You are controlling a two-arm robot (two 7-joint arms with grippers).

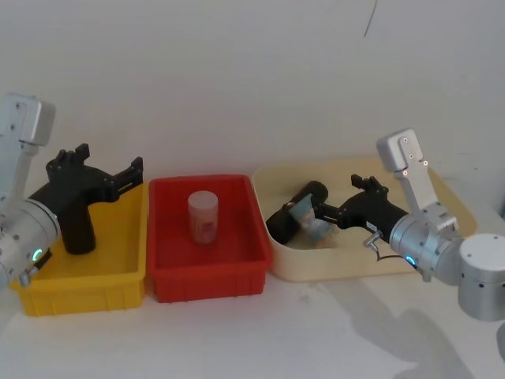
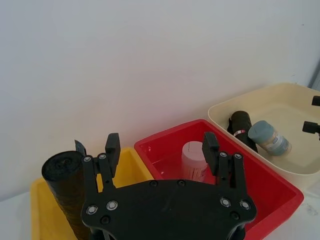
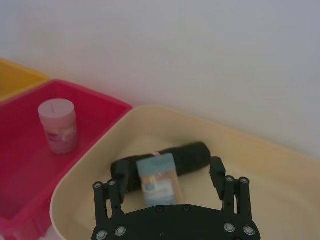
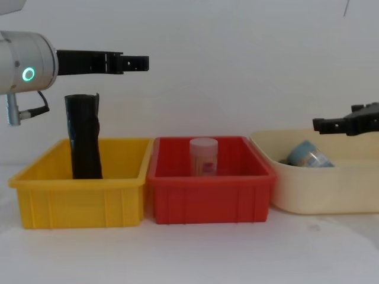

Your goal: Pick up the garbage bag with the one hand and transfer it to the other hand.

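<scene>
The left pincer point(image 2: 161, 142) is held open above the upright garbage bag point(image 4: 83, 139) for grasping, the right pincer point(image 3: 166, 167) open over the cream tub point(image 3: 280, 170).

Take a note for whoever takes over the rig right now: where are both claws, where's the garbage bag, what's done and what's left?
Left claw: open, empty, hovering above the yellow bin, higher than the bag's top.
Right claw: open, empty, over the cream bin.
Garbage bag: standing upright in the yellow bin, untouched. A second black roll lies in the cream bin.
Done: nothing gripped yet.
Left: lower the left claw, grip and lift the bag, pass it to the right claw.
</scene>
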